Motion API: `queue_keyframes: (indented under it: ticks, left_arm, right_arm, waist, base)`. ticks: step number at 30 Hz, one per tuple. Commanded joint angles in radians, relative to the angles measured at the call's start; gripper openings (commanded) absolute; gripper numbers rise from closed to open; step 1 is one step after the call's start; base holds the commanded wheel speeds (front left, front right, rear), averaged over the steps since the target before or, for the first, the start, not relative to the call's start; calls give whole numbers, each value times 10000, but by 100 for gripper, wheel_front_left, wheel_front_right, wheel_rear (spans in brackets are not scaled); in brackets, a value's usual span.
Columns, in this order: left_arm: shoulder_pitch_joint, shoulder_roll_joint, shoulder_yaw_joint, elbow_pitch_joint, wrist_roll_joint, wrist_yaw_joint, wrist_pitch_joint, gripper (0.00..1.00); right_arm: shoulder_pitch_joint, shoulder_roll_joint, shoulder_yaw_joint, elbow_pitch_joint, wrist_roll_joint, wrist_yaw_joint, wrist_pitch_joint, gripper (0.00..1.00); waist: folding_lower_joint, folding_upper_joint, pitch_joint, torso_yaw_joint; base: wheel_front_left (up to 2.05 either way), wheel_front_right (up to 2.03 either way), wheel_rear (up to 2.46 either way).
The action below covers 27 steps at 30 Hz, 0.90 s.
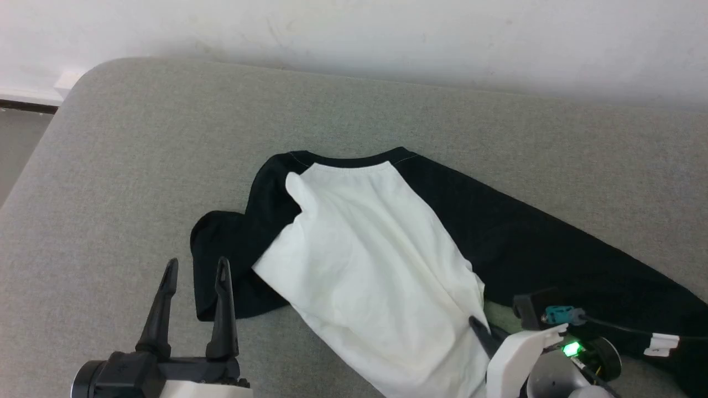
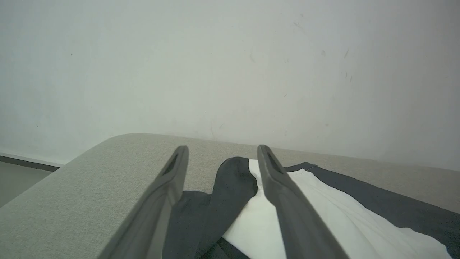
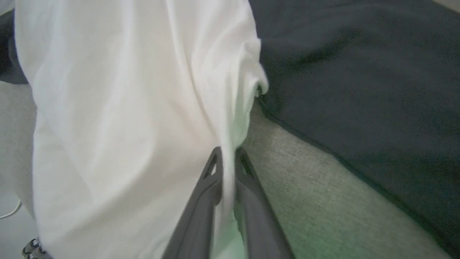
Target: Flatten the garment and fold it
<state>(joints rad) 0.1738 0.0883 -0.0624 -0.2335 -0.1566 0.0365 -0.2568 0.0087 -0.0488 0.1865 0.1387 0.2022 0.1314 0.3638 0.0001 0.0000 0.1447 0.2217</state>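
The garment [image 1: 365,260] lies crumpled on a grey cushion, its white body running diagonally toward me. One black sleeve [image 1: 553,249] stretches right and the other [image 1: 232,249] is bunched at the left. My left gripper [image 1: 198,262] hovers open beside the bunched sleeve, with nothing between its fingers. In the left wrist view that gripper [image 2: 222,149] frames the garment [image 2: 323,208] ahead. My right gripper [image 1: 480,326] is at the white body's right edge. In the right wrist view its fingers [image 3: 229,153] are pinched on a fold of the white cloth [image 3: 107,108].
The grey upholstered cushion [image 1: 138,166] has a rounded far-left corner, with floor [image 1: 16,143] beyond its left edge. A white wall [image 1: 387,33] runs behind it. A cable and a green light [image 1: 569,348] sit on my right wrist.
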Motion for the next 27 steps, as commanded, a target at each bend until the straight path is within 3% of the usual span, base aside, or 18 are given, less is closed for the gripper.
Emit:
queue_keyframes:
  ticks: [1,10,15,16,21,27]
  left_arm:
    - [-195,-74,63,51,114,-78,-49,100]
    - [-160,-172,148,143,270,-288,-49,100]
    - [-124,-210,130,184,319,-384,-49,100]
    - [-124,-210,130,184,319,-384,-49,100]
    - [-12,-233,194,248,300,-467,-49,100]
    - [123,-247,272,373,317,-548,-49,100]
  right_arm:
    - [-228,-14,-115,105,56,-7,-239,0]
    - [-753,-14,-1042,-495,14,-7,-1163,0]
    - [45,-164,-2912,-1674,-608,-7,-530,0]
    - [45,-164,-2912,-1674,-608,-7,-530,0]
    - [1706,-269,-4989,-2698,-1121,-7,281,0]
    - [2741,-57,-5357,-2890,-1006,-7,515,0]
  waist:
    - [-1,0,-17,-51]
    - [-1,0,-195,-543]
    - [-1,0,-230,-744]
    - [-1,0,-230,-744]
    - [-1,0,-273,-945]
    - [-1,0,-458,-1254]
  base:
    - [0,0,0]
    - [0,0,0]
    - [0,0,0]
    - [0,0,0]
    - [0,0,0]
    - [0,0,0]
